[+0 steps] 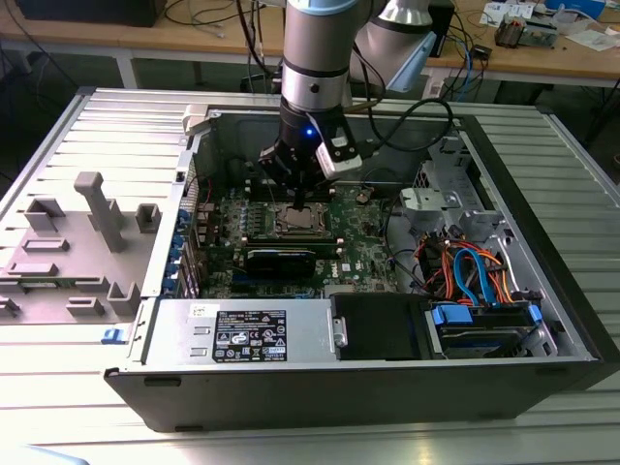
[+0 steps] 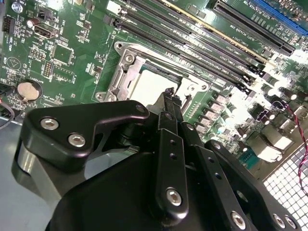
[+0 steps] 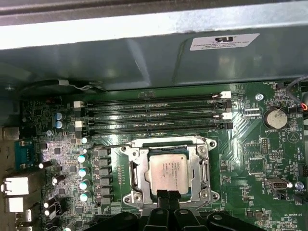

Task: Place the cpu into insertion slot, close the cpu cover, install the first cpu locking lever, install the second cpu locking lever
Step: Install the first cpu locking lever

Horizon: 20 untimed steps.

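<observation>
Gripper [image 3: 167, 195], fingers pressed together and holding nothing, hangs right above the cover [image 3: 136, 169], shut over the cpu [image 3: 168, 172] seated in the slot [image 3: 126, 149].

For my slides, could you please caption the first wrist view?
Gripper poised at the edge of the socket, chip seated inside, cover frame down around it.

The small square silvery-beige metal-topped cpu [image 3: 168, 172] lies flat in the square silver-rimmed insertion slot [image 3: 131, 159] on the green motherboard. The thin silvery windowed frame, the cpu cover [image 3: 200, 169], lies closed around it.
</observation>
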Available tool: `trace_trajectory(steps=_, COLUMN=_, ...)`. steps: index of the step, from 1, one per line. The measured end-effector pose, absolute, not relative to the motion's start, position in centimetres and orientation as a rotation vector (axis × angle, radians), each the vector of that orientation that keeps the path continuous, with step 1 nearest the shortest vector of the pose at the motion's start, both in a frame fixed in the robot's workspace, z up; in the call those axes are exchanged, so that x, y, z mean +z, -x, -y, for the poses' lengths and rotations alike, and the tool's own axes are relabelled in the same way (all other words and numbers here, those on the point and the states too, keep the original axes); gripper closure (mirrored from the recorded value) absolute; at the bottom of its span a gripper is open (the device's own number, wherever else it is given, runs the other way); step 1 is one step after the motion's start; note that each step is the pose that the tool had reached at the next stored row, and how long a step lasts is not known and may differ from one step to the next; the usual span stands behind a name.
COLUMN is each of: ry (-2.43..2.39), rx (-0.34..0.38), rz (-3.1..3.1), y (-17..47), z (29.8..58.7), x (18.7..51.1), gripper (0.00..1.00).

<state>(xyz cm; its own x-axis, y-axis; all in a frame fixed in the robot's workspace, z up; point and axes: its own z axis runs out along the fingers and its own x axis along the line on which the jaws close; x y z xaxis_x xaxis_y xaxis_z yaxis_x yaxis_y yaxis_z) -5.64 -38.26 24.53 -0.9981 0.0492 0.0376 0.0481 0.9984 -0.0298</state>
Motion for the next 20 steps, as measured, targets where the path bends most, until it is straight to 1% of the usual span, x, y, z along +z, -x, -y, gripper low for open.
trace_trajectory(steps=20, ry=-0.058, rx=0.04, rz=3.104, y=5.65, z=38.26, x=24.52, gripper=0.89)
